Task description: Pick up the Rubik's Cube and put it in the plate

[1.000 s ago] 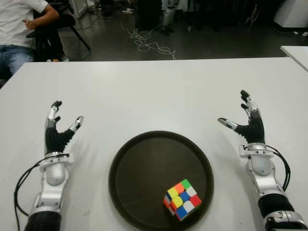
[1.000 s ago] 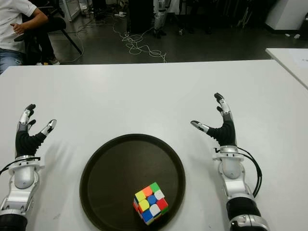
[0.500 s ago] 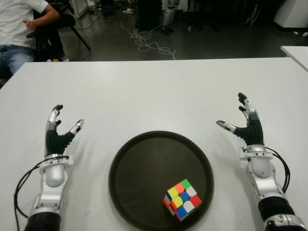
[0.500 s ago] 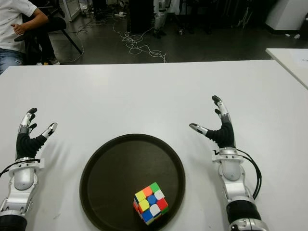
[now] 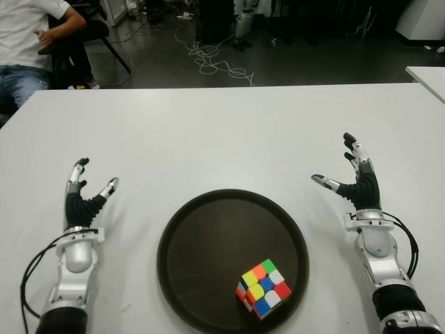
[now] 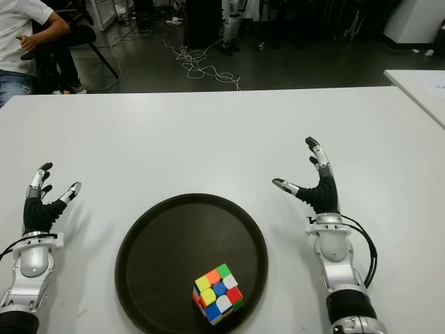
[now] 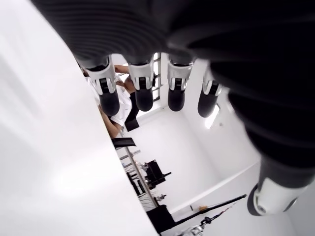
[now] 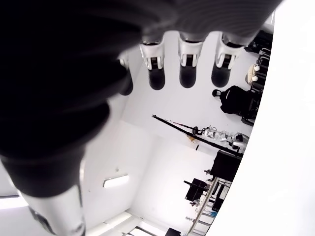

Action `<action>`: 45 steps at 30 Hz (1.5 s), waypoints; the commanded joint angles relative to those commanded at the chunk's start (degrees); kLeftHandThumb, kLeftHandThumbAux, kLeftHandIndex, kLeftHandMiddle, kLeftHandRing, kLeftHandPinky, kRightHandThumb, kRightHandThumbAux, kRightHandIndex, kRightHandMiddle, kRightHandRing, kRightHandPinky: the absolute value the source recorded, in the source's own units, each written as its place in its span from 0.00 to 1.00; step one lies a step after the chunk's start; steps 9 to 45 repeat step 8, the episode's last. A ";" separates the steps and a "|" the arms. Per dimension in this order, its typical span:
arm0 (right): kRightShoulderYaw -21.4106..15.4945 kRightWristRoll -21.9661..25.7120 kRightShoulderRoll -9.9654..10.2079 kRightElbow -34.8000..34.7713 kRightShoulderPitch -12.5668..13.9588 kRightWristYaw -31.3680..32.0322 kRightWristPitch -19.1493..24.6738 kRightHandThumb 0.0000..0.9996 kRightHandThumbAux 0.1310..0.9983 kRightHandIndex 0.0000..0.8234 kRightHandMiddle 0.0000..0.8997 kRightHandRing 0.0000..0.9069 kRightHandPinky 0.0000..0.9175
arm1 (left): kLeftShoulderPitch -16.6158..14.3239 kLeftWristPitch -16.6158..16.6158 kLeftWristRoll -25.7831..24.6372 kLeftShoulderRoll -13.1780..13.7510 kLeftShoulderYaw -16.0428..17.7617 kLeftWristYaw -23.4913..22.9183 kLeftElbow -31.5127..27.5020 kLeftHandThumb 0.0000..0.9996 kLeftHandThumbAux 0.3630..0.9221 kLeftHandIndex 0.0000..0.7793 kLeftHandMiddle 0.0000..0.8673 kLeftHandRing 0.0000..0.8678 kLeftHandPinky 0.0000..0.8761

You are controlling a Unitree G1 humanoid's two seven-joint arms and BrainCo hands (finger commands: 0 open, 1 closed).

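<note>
White tabletop (image 5: 222, 132) filled most of the scene, stretching away from the robot toward a dark workshop floor. Nearest the robot, at about 6 o'clock on the table, sat a round dark plate (image 5: 201, 243), and the cube (image 5: 263, 288) lay inside it, in the plate's 5 o'clock part close to the rim (its top showed orange, green, yellow, blue, white and red squares).

At roughly 10 o'clock from the plate was the left hand (image 5: 82, 202), well apart from the rim, with fingers upright and spread and the thumb held off to the side; it held nothing. At roughly 3 o'clock from the plate was the right hand (image 5: 358, 184), likewise apart from the rim, palm turned inward, fingers (image 5: 351, 142) extended and fanned, thumb pointing toward the plate, nothing in its grasp. Both wrist views agreed: each showed straight fingertips with only room behind them. Whether either hand touched the tabletop could not be told.

Farther off, past the table's far edge at 12 o'clock, a tangle of cables (image 5: 212, 59) lay on the floor. At 10 o'clock a person (image 5: 28, 42) in a white shirt and jeans sat on a dark chair (image 5: 94, 35). At 2 o'clock the corner of a second white table (image 5: 427, 76) showed.
</note>
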 joint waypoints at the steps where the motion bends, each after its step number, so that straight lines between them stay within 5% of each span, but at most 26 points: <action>1: -0.05 0.00 0.04 0.06 -0.06 -0.12 0.15 0.00 0.77 0.00 0.00 0.00 0.00 | -0.11 -0.13 -0.08 -0.04 0.08 0.02 0.33 0.00 0.47 0.00 0.00 0.00 0.07; 45: -0.16 -0.06 0.06 0.20 -0.26 -0.58 1.07 0.00 0.77 0.00 0.00 0.00 0.00 | -0.85 -0.10 0.46 -0.10 0.31 1.22 1.95 0.00 0.49 0.00 0.00 0.00 0.05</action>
